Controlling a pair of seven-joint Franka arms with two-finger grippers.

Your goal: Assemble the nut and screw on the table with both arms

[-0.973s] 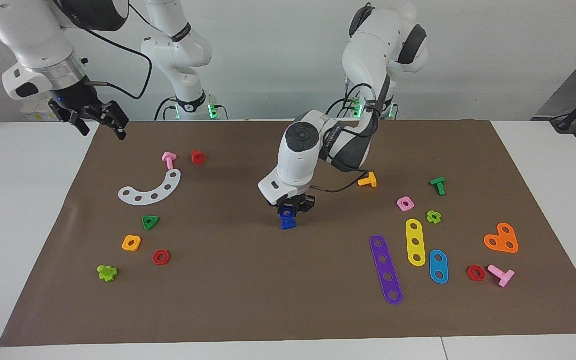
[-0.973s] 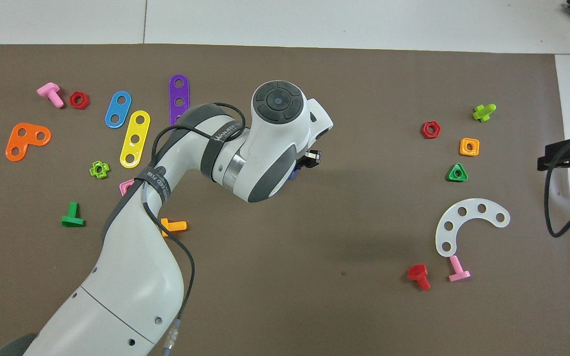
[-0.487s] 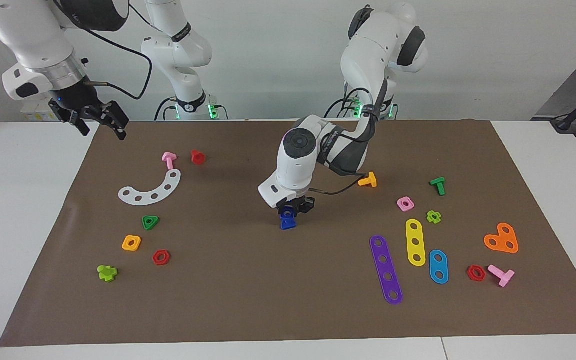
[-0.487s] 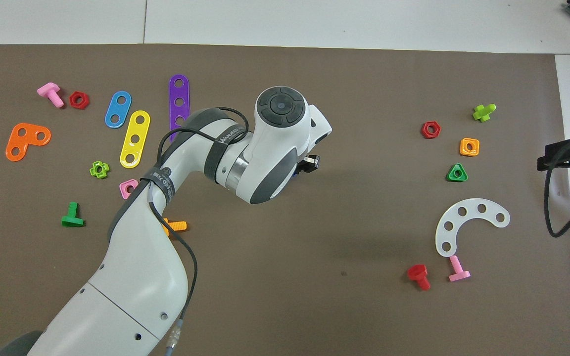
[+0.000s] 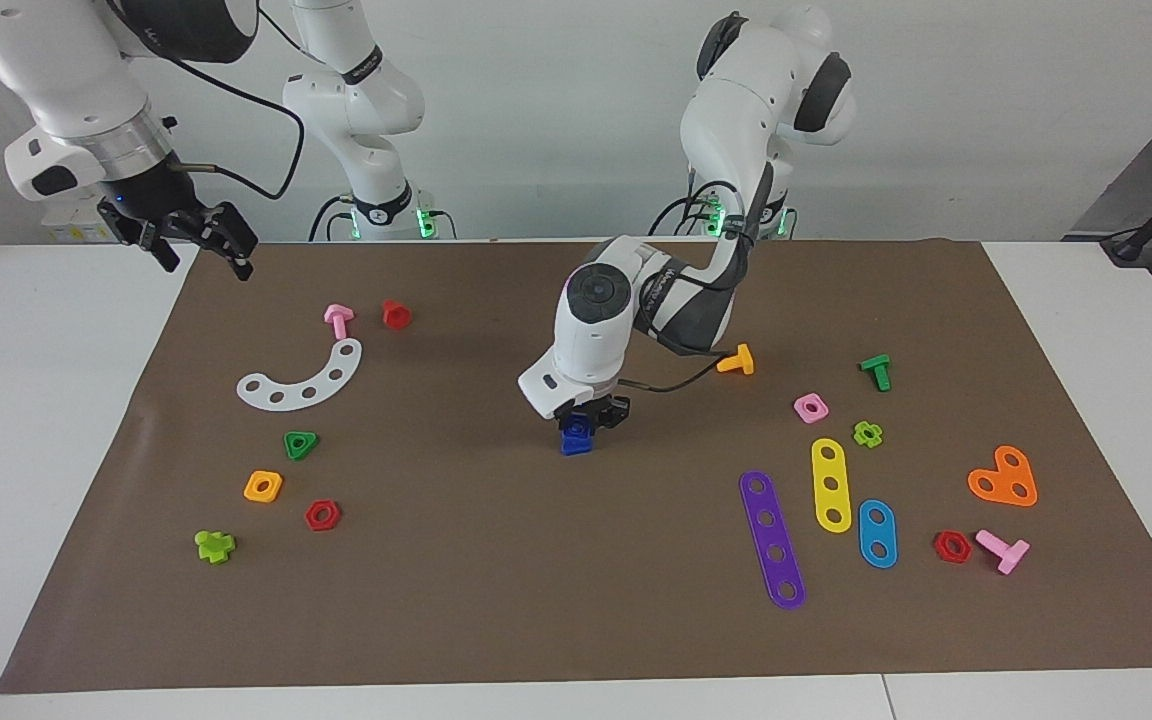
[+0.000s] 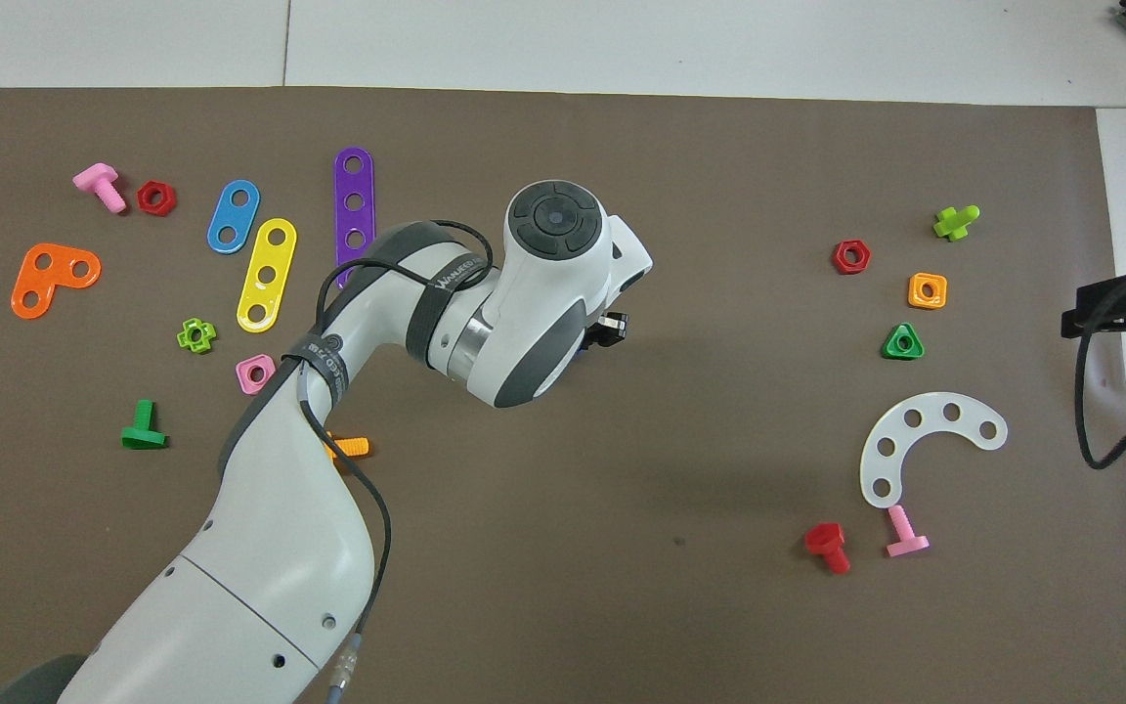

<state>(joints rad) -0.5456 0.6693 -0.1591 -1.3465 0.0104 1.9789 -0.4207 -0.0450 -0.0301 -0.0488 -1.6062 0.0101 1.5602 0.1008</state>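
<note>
My left gripper (image 5: 588,416) is low over the middle of the brown mat (image 5: 536,590), which lies on the white table (image 5: 46,420). It is shut on the dark-blue nut (image 5: 576,428). The nut sits on the dark-blue screw (image 5: 576,446), whose triangular head is at the mat. In the overhead view the left wrist hides both pieces and only a fingertip (image 6: 614,327) shows. My right gripper (image 5: 204,240) waits open and empty in the air over the middle of the mat's edge at the right arm's end; it also shows in the overhead view (image 6: 1125,311).
Toward the right arm's end lie a white curved strip (image 5: 304,378), a green triangular nut (image 5: 301,444), an orange square nut (image 5: 263,486) and a red hex nut (image 5: 322,515). Toward the left arm's end lie a pink square nut (image 5: 810,407), an orange screw (image 5: 736,360) and coloured strips (image 5: 772,538).
The left arm's wrist has drawn slightly toward the robots and the blue pieces have shifted a little with it. The right arm has not moved.
</note>
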